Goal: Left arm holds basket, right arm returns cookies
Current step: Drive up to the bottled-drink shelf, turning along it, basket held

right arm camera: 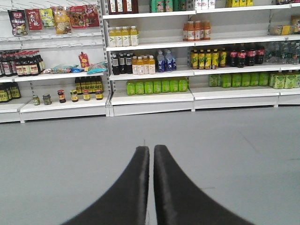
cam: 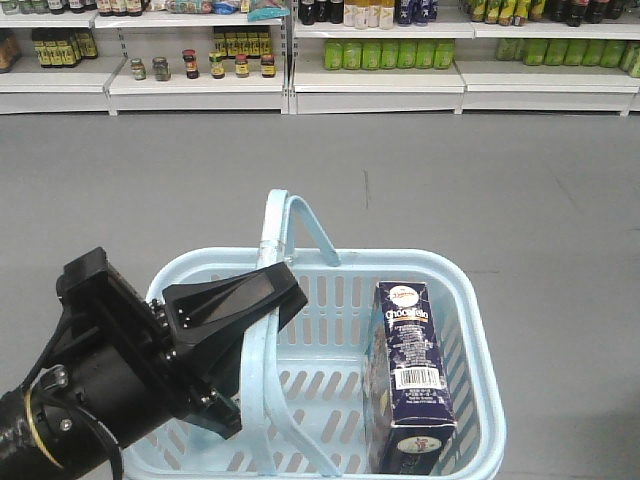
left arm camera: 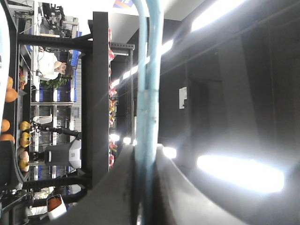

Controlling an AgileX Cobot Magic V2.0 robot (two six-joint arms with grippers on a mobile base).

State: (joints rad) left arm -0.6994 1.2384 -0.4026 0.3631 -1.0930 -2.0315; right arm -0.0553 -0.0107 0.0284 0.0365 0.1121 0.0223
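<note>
The light blue basket [cam: 470, 300] hangs in the lower middle of the front view. My left gripper [cam: 262, 300] is shut on its two hoop handles [cam: 268, 250], which are pressed together. In the left wrist view the pale blue handles [left arm camera: 147, 93] run up between the jaws of the left gripper [left arm camera: 146, 154]. The dark navy cookies box [cam: 410, 375] stands in the right half of the basket, leaning slightly. My right gripper [right arm camera: 151, 151] is shut on nothing and points at the grey floor before the shelves; it does not show in the front view.
White store shelves [cam: 290, 75] line the far side, with jars [cam: 212, 66], green bottles [cam: 388, 53] and dark bottles. Grey floor [cam: 450, 190] lies between the basket and the shelves. The right wrist view shows the same shelves [right arm camera: 150, 96] with drinks and sauce bottles.
</note>
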